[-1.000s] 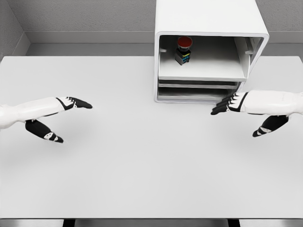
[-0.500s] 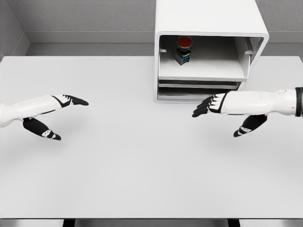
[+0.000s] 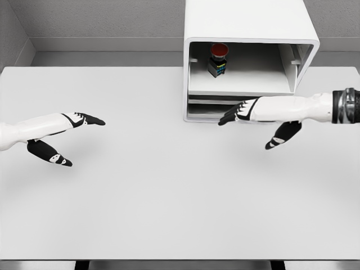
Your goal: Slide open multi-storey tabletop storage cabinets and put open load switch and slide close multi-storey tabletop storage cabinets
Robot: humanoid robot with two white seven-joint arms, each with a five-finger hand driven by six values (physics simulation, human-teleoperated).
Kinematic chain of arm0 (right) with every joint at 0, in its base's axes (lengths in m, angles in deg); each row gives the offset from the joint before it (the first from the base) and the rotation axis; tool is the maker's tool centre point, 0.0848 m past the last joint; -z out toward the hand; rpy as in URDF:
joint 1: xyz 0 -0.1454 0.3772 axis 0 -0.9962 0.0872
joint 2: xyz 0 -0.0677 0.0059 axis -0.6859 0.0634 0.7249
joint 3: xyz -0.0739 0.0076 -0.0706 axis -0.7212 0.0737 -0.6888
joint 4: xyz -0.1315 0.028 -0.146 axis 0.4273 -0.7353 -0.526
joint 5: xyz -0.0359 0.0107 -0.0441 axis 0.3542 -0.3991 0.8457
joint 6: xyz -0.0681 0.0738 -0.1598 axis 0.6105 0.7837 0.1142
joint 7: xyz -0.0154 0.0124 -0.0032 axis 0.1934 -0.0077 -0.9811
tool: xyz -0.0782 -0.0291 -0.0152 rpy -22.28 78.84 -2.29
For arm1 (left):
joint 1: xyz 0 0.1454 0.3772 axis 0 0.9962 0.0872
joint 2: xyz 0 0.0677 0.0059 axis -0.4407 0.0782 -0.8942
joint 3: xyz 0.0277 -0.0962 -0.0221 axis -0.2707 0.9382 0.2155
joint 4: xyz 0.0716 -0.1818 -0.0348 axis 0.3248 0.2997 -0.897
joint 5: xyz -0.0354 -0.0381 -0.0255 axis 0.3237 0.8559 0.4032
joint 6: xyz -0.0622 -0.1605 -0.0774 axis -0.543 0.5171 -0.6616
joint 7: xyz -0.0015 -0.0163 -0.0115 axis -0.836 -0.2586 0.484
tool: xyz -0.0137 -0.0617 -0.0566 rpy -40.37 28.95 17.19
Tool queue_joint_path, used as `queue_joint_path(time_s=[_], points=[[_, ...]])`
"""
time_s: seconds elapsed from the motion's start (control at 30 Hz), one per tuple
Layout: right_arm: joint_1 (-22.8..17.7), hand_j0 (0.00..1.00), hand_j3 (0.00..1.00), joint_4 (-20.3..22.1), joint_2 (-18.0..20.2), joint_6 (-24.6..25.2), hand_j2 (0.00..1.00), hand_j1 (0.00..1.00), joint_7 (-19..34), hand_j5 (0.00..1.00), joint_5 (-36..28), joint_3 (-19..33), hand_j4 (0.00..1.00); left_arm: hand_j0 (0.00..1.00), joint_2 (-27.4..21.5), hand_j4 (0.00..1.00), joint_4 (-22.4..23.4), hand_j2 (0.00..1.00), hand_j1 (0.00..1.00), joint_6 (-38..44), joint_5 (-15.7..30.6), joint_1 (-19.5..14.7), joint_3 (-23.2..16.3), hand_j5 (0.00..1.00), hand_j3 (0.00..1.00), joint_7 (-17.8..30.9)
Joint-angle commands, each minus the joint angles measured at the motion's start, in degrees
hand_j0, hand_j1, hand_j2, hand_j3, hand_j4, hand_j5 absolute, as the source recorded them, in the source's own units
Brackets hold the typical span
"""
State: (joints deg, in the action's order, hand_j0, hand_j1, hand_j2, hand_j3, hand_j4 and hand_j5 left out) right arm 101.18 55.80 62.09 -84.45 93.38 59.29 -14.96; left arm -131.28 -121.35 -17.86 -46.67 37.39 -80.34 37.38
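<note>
- The white cabinet [image 3: 247, 22] stood at the top right of the frame, at the back of the table [image 3: 169, 197].
- Its top drawer [image 3: 242, 84] was slid out, so you could look inside.
- The load switch [image 3: 218, 59], with its red cap, sat upright at the back left of that drawer.
- So the switch looked to be in, and closing the drawer was the job left.
- The right hand [image 3: 253, 115] was just in front of the cabinet's lower shelves, right of the middle of the frame.
- Its fingers were straight and close together, its thumb hung down, and it held nothing.
- I could not tell if it touched the cabinet.
- To close the drawer well, the hand should go up to the drawer's front edge, lie flat on it, and push straight back.
- A slow, even push should keep the switch from tipping.
- The left hand [image 3: 64, 138] rested open at the left of the frame, well apart from the cabinet.
</note>
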Motion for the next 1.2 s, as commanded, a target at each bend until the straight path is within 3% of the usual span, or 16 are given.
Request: queue_joint_path(time_s=[0.0,0.33,0.97,1.03,1.17], points=[[0.00,1.00,1.00,-1.18,-0.80,0.15,1.00,1.00,0.06,1.00,-0.40,0.01,1.00,1.00,0.03,1.00,-0.02,1.00,1.00,0.13,0.45,0.00,0.04,1.00,1.00,0.02],[0.88,1.00,1.00,-7.15,-5.11,0.15,1.00,1.00,0.06,1.00,-0.40,-0.60,1.00,1.00,0.21,1.00,0.07,1.00,1.00,0.13,0.45,0.00,0.04,1.00,1.00,0.19],[3.25,1.00,1.00,-15.77,-9.06,0.15,1.00,1.00,0.06,1.00,-0.40,-0.87,1.00,1.00,0.29,1.00,0.07,1.00,1.00,0.13,0.36,0.00,0.04,1.00,1.00,0.19],[3.25,1.00,1.00,-13.23,-8.80,0.15,1.00,1.00,0.06,1.00,-0.31,-0.95,1.00,1.00,0.29,1.00,0.07,1.00,1.00,0.13,0.36,0.00,0.04,1.00,1.00,0.19],[3.43,1.00,1.00,-2.06,-3.53,0.15,1.00,1.00,0.06,1.00,-0.22,-0.95,1.00,1.00,0.29,1.00,0.07,1.00,1.00,0.13,0.36,0.00,0.04,1.00,1.00,0.19]])
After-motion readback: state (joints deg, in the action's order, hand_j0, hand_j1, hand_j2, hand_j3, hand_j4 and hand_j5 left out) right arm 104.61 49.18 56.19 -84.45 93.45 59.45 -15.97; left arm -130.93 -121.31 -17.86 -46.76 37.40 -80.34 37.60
